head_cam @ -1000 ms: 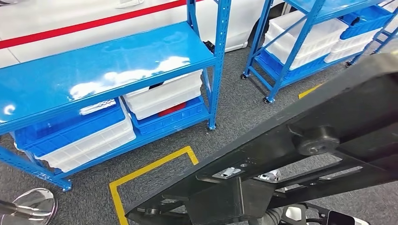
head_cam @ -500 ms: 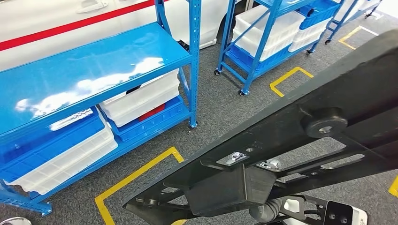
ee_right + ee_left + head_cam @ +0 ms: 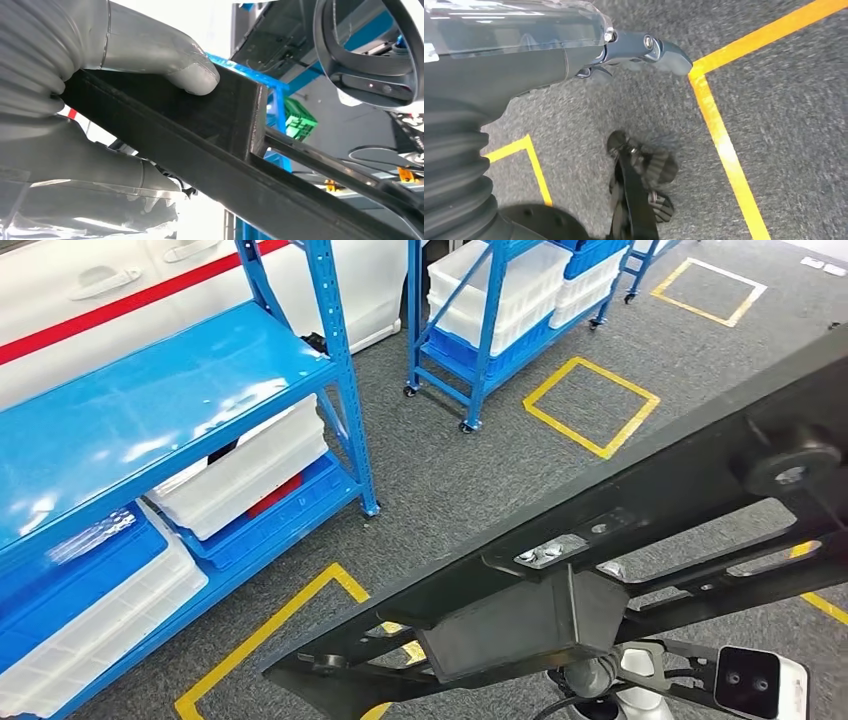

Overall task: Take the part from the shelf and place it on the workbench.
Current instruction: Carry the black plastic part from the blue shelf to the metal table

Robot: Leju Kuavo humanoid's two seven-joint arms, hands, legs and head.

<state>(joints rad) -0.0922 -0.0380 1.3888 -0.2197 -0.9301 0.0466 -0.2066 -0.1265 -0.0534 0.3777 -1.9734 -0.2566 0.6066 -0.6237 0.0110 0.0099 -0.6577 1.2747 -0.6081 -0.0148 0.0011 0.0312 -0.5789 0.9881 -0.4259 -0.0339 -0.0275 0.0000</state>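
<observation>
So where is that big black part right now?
The black part is in the robot's right hand, stretched across the lower right of the head view, above the grey floor and to the right of the blue shelf.

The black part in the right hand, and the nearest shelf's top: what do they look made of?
Black part: likely moulded plastic, matte, with a ribbed open frame and small holes. Right hand grips it. Shelf top: probably painted metal, glossy blue, showing bright reflections.

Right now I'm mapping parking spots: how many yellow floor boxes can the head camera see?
3 clear ones: one in front of the near shelf, one by the second shelf, one far back. A yellow strip behind the black part may be another.
</observation>
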